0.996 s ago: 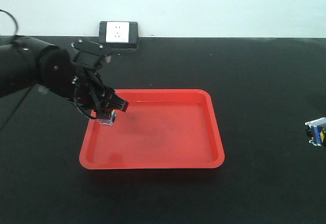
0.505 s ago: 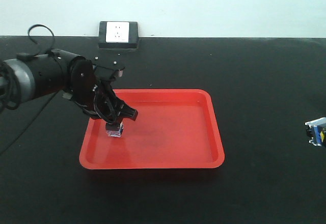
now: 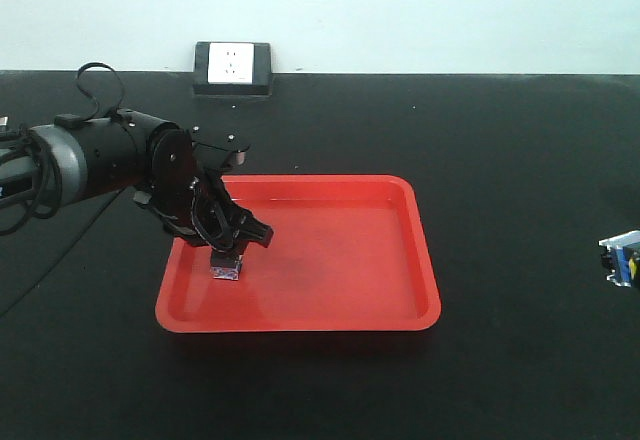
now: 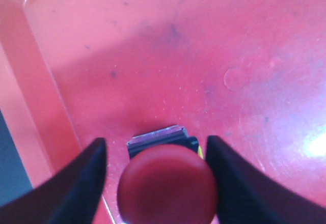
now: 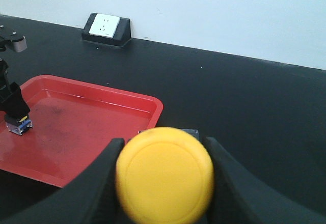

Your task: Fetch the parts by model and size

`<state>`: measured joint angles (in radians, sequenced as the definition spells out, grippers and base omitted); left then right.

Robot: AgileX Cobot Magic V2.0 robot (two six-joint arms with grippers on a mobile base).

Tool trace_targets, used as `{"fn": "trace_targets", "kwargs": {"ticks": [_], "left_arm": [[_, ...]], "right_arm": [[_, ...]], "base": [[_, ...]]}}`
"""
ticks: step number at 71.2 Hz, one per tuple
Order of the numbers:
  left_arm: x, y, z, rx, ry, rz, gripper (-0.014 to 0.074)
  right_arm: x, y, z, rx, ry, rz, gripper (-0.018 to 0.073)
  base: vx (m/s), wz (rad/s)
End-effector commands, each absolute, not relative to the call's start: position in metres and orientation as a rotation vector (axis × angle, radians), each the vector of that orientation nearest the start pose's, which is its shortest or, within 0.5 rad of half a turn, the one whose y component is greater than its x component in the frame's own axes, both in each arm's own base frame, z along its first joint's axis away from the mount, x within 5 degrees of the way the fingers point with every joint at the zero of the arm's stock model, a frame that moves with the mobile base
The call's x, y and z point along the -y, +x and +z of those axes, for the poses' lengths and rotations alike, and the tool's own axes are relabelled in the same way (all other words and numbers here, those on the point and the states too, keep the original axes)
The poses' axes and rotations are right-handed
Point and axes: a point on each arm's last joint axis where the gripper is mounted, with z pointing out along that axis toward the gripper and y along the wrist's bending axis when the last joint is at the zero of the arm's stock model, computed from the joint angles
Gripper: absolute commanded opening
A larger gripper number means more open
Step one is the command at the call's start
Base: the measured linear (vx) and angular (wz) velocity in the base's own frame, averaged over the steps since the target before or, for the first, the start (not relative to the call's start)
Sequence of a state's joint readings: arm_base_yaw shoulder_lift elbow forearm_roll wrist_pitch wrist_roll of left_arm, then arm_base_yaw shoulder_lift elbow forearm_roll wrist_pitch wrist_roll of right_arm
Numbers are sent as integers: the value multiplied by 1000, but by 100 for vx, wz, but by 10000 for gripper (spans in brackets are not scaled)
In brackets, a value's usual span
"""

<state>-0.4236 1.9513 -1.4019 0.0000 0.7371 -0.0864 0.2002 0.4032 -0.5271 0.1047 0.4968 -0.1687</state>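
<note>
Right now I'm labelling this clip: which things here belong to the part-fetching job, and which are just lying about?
Job: red-capped switch, at the left gripper; yellow-capped switch, in the right gripper; red tray.
Lying about: socket box; black table.

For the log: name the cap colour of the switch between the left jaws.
Red cap; left wrist view shows it best.

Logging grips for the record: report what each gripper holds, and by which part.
Right gripper: the yellow button switch, pinched at the sides of its cap. Left gripper: straddles the red button switch; a gap shows, so hold cannot be told.
</note>
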Motion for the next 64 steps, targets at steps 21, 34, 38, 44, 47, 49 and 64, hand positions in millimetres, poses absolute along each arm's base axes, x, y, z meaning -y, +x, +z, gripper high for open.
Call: {"fn": "trace_targets", "kwargs": {"ticks": [21,34,38,44,47,49,64], "left_arm": [[162,357,285,-2471,416,-225,483],[150,330,341,-2334,404,-248,483],[145,319,358,-2303,398,-255,483],[137,301,379,-2255,412,-256,483],[132,291,388,-2223,428,-252,483],[129,285,390,-2208,441,-247,483],[105,230,398,-2074,464,-251,483]], "right_arm": [[-20,83,334,-1733,-274,119,-5],[-20,83,334,-1733,-274,119,-5],[-20,83,334,-1733,-274,119,-5],[-20,83,334,-1733,-274,119,-5],[-20,83,334,-1733,-274,119,-5],[-20,83,334,-1733,-274,119,-5],[-20,83,334,-1733,-274,119,-5]], "base": [[0,0],[0,0],[0,0],[0,0],[0,0],[0,0],[0,0]]}}
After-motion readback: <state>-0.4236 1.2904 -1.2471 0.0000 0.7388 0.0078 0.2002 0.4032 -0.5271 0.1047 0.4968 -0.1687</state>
